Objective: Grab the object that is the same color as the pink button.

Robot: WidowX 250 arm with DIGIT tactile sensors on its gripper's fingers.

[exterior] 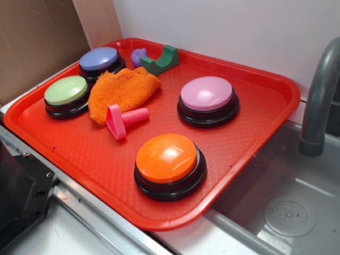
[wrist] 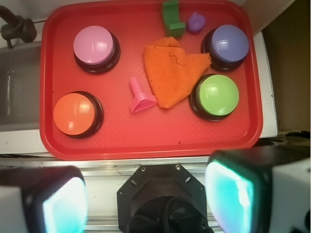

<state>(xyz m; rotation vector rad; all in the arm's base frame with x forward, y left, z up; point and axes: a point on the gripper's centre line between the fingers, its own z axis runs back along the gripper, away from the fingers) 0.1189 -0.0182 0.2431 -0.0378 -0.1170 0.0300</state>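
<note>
Plainly, the small bright pink plastic toy bolt point(exterior: 123, 119) with its flat triangular head lies on its side near the middle of the red plastic tray point(exterior: 249, 139), just beside the crumpled orange knitted cloth point(exterior: 121, 91) and between the pale pink dome button point(exterior: 207, 99) and the green-topped button point(exterior: 66, 94). Nothing has been grabbed yet: the gripper point(wrist: 146, 196) hangs well above the tray's near edge, fingers point(wrist: 228, 194) spread wide and empty, so the whole approach, descent and pinch remain
</note>
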